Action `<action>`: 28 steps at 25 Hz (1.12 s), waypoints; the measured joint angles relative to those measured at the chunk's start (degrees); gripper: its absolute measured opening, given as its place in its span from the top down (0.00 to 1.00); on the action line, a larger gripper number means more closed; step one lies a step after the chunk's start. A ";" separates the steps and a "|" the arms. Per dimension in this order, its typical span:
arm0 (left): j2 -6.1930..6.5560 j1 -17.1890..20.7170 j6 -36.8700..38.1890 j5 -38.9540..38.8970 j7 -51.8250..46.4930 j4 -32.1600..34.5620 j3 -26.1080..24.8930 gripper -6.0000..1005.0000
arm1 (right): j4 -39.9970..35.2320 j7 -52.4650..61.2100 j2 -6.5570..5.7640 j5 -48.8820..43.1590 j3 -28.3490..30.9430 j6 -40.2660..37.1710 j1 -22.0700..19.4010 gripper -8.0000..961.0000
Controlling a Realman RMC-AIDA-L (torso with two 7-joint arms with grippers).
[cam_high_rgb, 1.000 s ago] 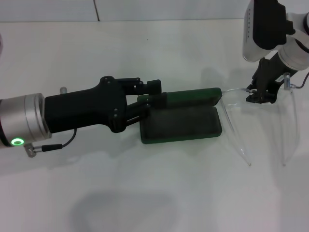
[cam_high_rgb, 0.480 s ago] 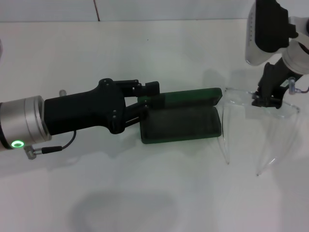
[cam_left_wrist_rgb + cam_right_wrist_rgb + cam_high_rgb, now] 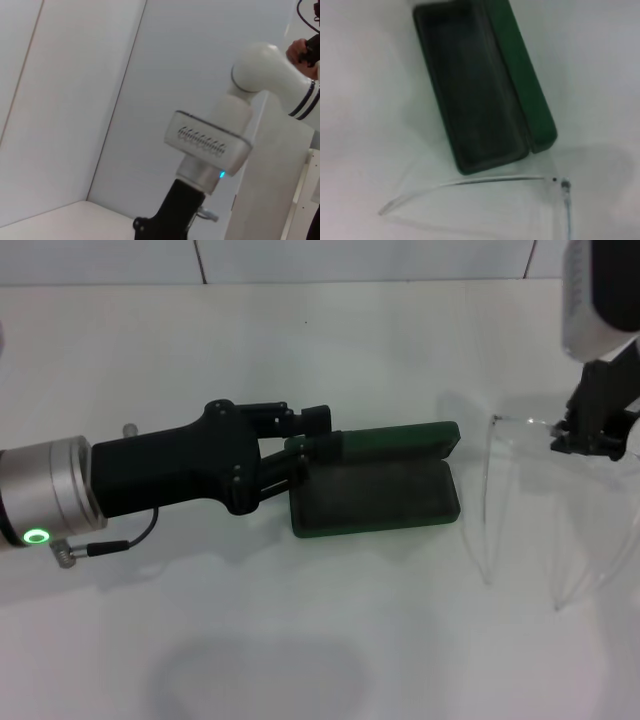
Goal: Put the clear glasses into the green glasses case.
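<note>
Lifted and shifted right off the desk (image 3: 320,640): glasses (image 3: 520,490), light, brittle, slippery, pinched at front rim by right tool (image 3: 590,440); left tool (image 3: 310,445) held in the air above open case (image 3: 375,490) end.

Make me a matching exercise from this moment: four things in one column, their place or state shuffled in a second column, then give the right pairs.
Things:
1. green glasses case
2. clear glasses
3. left end effector
4. right end effector

States:
A. grips the transparent frame by its front
B. lies open, nothing inside
C. above the case's left end, in the air
D. arms unfolded, held right of the case

Pairs: 1-B, 2-D, 3-C, 4-A
</note>
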 joint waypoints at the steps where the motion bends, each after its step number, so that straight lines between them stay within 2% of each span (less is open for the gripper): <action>1: 0.00 -0.09 0.07 -0.03 -0.02 0.00 0.00 0.73 | -2.62 0.23 -0.01 1.16 0.49 -1.85 -1.09 0.90; 8: 0.07 -1.80 3.25 -0.67 0.11 0.00 -0.06 0.74 | -12.52 1.04 -0.25 15.17 8.53 -11.21 -5.89 0.92; 11: 0.11 -2.60 5.54 -2.39 0.05 -0.01 -0.09 0.75 | -15.32 1.09 -0.31 22.36 10.15 -10.76 -8.58 0.92; 14: 0.14 -3.21 7.12 -4.25 0.07 -0.04 -0.09 0.76 | -15.85 0.04 -0.15 26.65 9.62 -7.07 -11.38 0.93; 19: 0.03 -3.55 7.65 -8.68 -0.43 -2.36 0.10 0.77 | -13.14 -4.42 -0.02 35.56 8.07 -1.04 -16.11 0.93; 22: 0.12 -3.85 8.64 -10.86 -0.45 -3.75 0.32 0.80 | -9.12 -8.92 -0.01 44.32 7.37 0.47 -18.53 0.93; 28: 0.09 -5.55 10.41 -10.60 -0.10 -4.06 0.58 0.87 | -0.59 -14.36 -0.03 54.80 6.71 0.25 -18.17 0.93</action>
